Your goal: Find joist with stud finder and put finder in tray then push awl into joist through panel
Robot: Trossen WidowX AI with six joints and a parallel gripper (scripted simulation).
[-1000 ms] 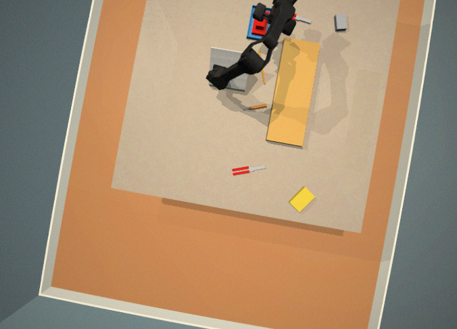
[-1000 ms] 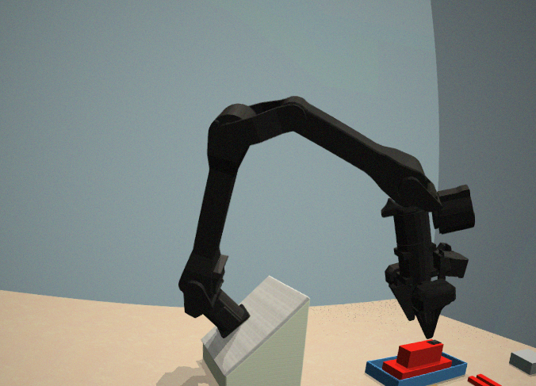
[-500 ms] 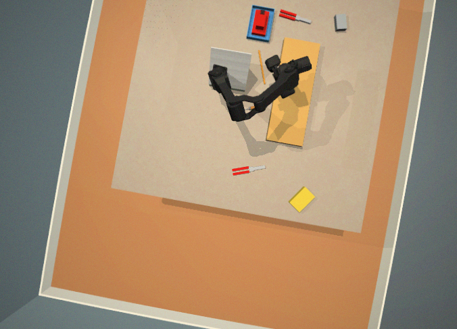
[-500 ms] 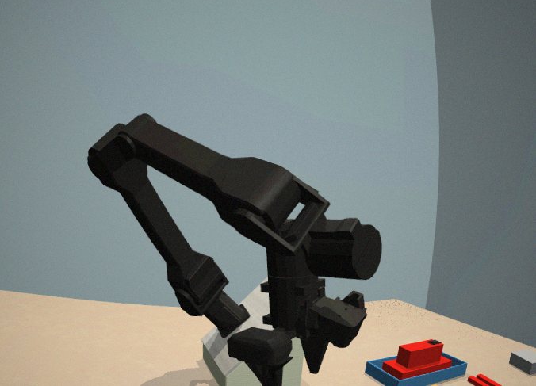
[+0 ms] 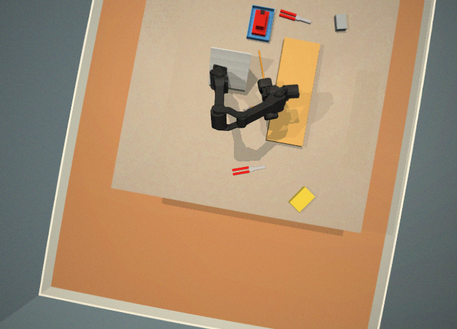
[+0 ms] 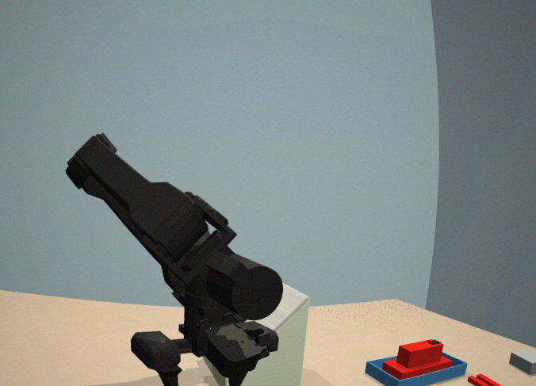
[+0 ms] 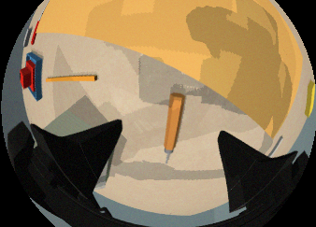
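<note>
Beige tabletop [image 5: 165,151] [image 6: 64,329] [image 7: 140,195] underneath it all, and the black arm [image 5: 255,113] [image 6: 164,216] is bent out over it. Big orange-yellow floor panel [image 5: 295,67] [image 7: 154,18], lying flat, partly under the arm and its shadow. Sloped block [image 5: 236,67] [image 6: 288,342] [image 7: 70,125] carries the arm. Gripper [image 5: 268,99] [image 6: 202,379] [image 7: 172,131] wide open, nothing held! Blue tray [image 5: 249,32] [image 6: 426,375] [image 7: 39,78] has the red stud finder [image 5: 260,22] [image 6: 420,355] [image 7: 25,76], dark square on top. Yellow block [image 5: 302,198] [image 7: 310,98] well apart. Red-handled pliers [image 5: 288,14] [image 6: 485,380] [image 7: 35,33] near the tray. And the awl [image 7: 174,122]: on the tabletop beside the panel, seen between the fingers from the wrist, metal point facing away from the panel. Thin orange stick [image 5: 261,63] [image 7: 72,78] lies between tray and awl.
</note>
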